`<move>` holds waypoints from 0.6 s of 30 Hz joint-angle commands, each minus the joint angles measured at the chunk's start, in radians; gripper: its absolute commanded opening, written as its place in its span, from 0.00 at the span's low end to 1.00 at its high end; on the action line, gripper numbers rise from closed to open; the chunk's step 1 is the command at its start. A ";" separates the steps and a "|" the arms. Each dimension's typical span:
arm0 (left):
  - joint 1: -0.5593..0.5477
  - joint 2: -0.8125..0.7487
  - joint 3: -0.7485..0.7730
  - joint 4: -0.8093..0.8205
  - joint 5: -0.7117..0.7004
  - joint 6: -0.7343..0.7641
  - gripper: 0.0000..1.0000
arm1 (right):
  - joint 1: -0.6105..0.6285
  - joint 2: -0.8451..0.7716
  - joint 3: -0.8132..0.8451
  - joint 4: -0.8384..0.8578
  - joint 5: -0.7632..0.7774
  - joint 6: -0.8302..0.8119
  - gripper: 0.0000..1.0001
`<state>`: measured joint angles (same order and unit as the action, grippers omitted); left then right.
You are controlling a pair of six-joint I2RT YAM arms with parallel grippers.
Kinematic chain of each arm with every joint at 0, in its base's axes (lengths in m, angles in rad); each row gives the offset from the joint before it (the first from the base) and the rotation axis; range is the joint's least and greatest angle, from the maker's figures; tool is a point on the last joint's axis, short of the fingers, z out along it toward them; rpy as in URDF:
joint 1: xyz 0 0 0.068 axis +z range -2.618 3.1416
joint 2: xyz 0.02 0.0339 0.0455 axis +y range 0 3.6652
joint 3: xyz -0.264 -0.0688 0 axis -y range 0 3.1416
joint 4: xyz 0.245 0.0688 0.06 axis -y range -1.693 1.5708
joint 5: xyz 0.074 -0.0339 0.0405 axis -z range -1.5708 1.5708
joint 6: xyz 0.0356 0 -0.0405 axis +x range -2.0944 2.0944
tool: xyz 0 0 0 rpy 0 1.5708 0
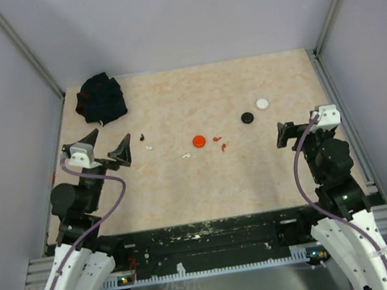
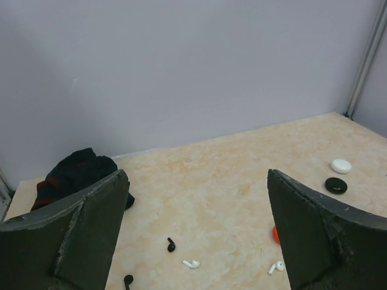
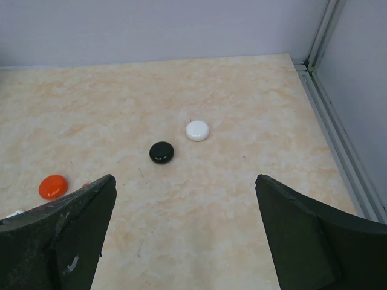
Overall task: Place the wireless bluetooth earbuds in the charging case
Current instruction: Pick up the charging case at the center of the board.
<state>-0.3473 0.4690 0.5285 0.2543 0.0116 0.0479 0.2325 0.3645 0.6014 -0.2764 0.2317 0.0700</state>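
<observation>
Tiny earbuds lie loose mid-table: a black earbud (image 1: 141,136), a white earbud (image 1: 149,148), another white one (image 1: 186,155) and two red ones (image 1: 217,138) beside the red round case (image 1: 199,141). A black round case (image 1: 248,117) and a white round case (image 1: 262,104) lie to the right. My left gripper (image 1: 106,147) is open and empty, left of the earbuds. Its wrist view shows the gripper (image 2: 196,175), two black earbuds (image 2: 171,244), a white earbud (image 2: 191,264) and another (image 2: 276,266). My right gripper (image 1: 290,133) is open and empty; in its wrist view the gripper (image 3: 185,179) faces the black case (image 3: 162,151), white case (image 3: 197,130) and red case (image 3: 53,186).
A black fabric bundle (image 1: 101,97) lies at the back left corner, also in the left wrist view (image 2: 72,172). Grey walls and metal frame rails (image 1: 336,102) enclose the beige table on three sides.
</observation>
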 commanded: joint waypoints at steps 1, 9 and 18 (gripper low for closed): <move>-0.005 -0.011 -0.005 0.025 0.018 0.011 1.00 | -0.012 0.002 0.001 0.049 0.001 -0.013 0.97; -0.005 0.074 0.032 0.010 0.059 -0.048 1.00 | -0.012 0.019 0.014 0.053 -0.069 0.002 0.98; -0.005 0.206 0.137 -0.169 0.132 -0.094 1.00 | -0.012 0.153 0.069 0.020 -0.200 0.065 0.98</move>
<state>-0.3473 0.6613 0.6052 0.1719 0.0982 -0.0128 0.2321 0.4496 0.6044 -0.2752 0.1059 0.0975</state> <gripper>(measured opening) 0.998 0.982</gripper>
